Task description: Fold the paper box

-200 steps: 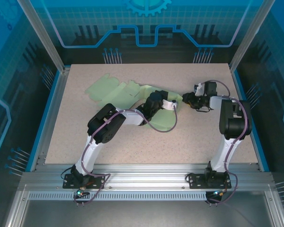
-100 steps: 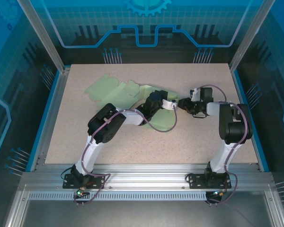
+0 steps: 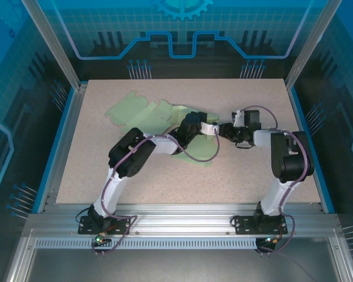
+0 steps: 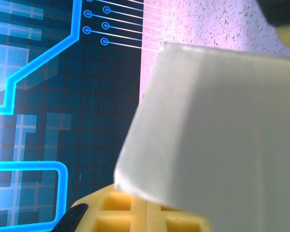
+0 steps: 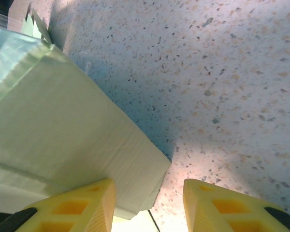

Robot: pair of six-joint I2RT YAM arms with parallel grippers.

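Box [image 3: 135, 110] lies on the table [image 3: 253, 176]. Its long axis runs from the left gripper [image 3: 210, 128] away to the far left, and the bulk of the sheet is flat behind that gripper. The end at the grippers is lifted into a flap.

Left gripper: jaws pressed together. In its wrist view the pale flap rises straight out of the seam between the fingers [image 4: 113, 217], so I read it as pinched on the box. That is a judgement, since the contact line itself is hidden.

Right gripper [image 5: 147, 184]: fingers apart, nothing clamped. From above it sits nearly tip to tip with the left gripper, facing it, so the box is straight ahead of it.

The key relation is in the right wrist view. The flap's corner is just ahead of the gap, off to one side, overlapping one finger. Only bare table lies ahead of the other finger. The flap edge crosses the gap on a slant, not square.

The right arm is the free one and close enough. I judge it needs a small shift toward the flap side before closing or pushing, otherwise it clips only the corner.
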